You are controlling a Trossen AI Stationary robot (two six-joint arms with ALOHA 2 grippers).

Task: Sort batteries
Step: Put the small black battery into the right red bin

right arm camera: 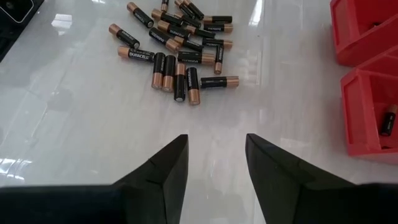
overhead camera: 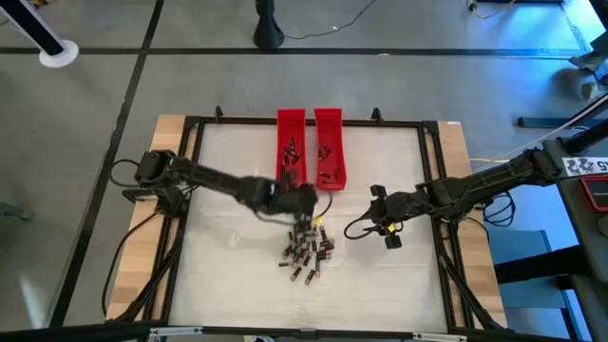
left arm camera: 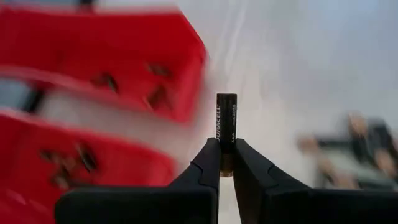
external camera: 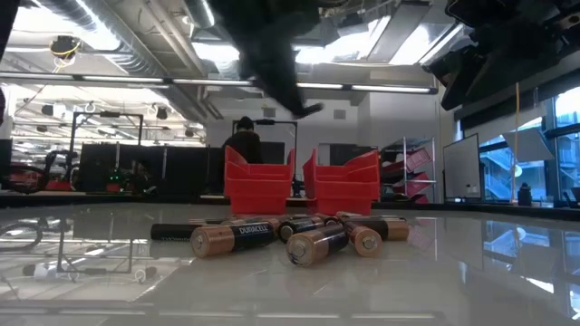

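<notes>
A heap of small black-and-copper batteries (overhead camera: 306,252) lies on the white table, seen close in the right wrist view (right arm camera: 177,46) and the low view (external camera: 290,237). Two long red trays (overhead camera: 291,142) (overhead camera: 330,147) stand at the far middle, each with a few batteries inside. My left gripper (overhead camera: 306,201) hovers between the heap and the trays, shut on one battery (left arm camera: 226,121). My right gripper (overhead camera: 385,220) waits open to the right of the heap, its fingers (right arm camera: 214,168) touching nothing. My left gripper pinches one slim black battery by its lower end (left arm camera: 226,149) between the two fingertips (left arm camera: 211,158). The battery stands out past the fingers along their line, lifted clear of the table, its dark end (left arm camera: 226,96) pointing away from the gripper.
A black frame (overhead camera: 195,123) runs round the white table. The trays (left arm camera: 106,68) lie just beyond my left gripper. Bare table surface spreads left and near of the heap. A person (external camera: 243,140) stands far behind the table in the room.
</notes>
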